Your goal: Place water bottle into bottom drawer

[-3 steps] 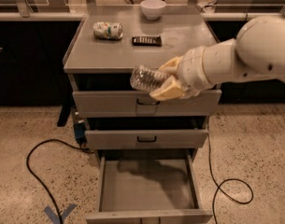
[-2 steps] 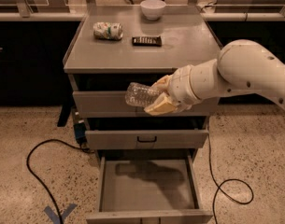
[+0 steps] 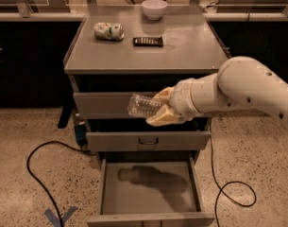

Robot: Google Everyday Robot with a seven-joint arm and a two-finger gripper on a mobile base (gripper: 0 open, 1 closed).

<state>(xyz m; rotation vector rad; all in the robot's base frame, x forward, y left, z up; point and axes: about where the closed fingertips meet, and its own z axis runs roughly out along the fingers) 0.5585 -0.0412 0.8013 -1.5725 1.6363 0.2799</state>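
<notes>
Room: lab-type space w/ a speckled terrazzo floor (image 3: pixel 257 150), pale beige & matte. Dark counters run along the back, behind a grey metal cabinet (image 3: pixel 181 51) w/ a flat, smooth top & square edges. Two black cables (image 3: pixel 34 174) snake over the floor in loose loops, one each side of the cabinet. A blue tape mark (image 3: pixel 61 216) is stuck to the floor near the front, at the left of the view.

On the cabinet top: a crushed can (image 3: pixel 108 30), white-green, dented, lying on its side near the back left; a flat black rectangular object (image 3: pixel 148 41) just beside it, toward the middle; a round white bowl (image 3: pixel 154 8) at the back edge, glossy.

Three drawers down the front. The top drawer (image 3: pixel 105 105) & middle drawer (image 3: pixel 181 141) are shallow, both pulled out a bit. The bottom drawer (image 3: pixel 134 195) is pulled well out, deep, plain grey inside, w/ a soft dark shadow across its floor.

A thick white rounded arm (image 3: pixel 247 86) reaches in from the right. Its gripper (image 3: pixel 154 109) hangs in front of the top drawer face, above the open bottom drawer. The tan fingers (image 3: pixel 161 119) pinch the water bottle (image 3: pixel 141 105) at one end. The bottle is clear, crinkled plastic, lying approx. level in the air, free end pointing left, not touching the cabinet as far as can be seen.
</notes>
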